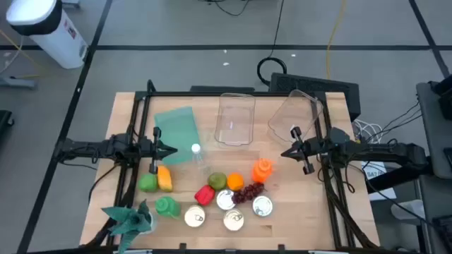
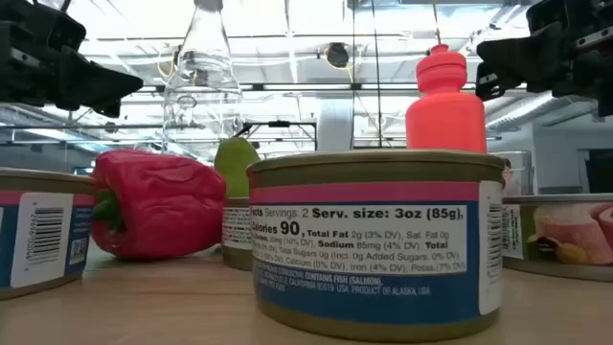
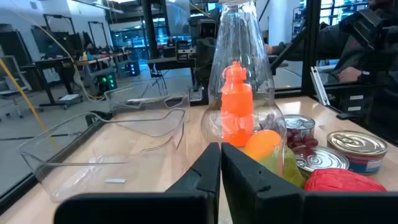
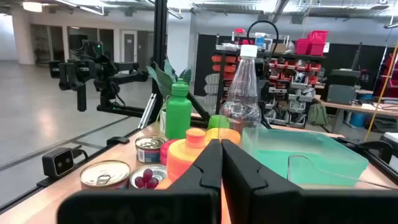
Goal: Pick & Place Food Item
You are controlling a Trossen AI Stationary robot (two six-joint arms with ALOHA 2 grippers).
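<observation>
Left gripper (image 1: 171,149): hung above the table just beside the clear water bottle (image 1: 197,156), fingers pressed together, nothing held.
Right gripper (image 1: 285,153): hung a little past the orange squeeze bottle (image 1: 262,170) from the water bottle, fingers closed, empty.
Landmark: the clear water bottle stood upright near the table's middle, white cap on.
Green tray (image 1: 176,131): lay just behind the water bottle, toward the table's far edge.
Clear containers: one (image 1: 235,118) stood behind the water bottle beside the green tray; a second (image 1: 294,116) sat tilted farther along, near the right arm.
Food items: a red bell pepper (image 1: 204,195), a pear (image 1: 217,181), an orange (image 1: 234,182) and dark grapes (image 1: 246,192) lay in a cluster in front of the water bottle.
Cans: four tins (image 1: 232,221) stood at the near edge, in front of that cluster.
Green squeeze bottle (image 1: 167,206): stood in front of the water bottle, toward the left arm's side.
Corn cob (image 1: 164,178) and green fruit (image 1: 147,183): lay side by side under the left gripper.
</observation>
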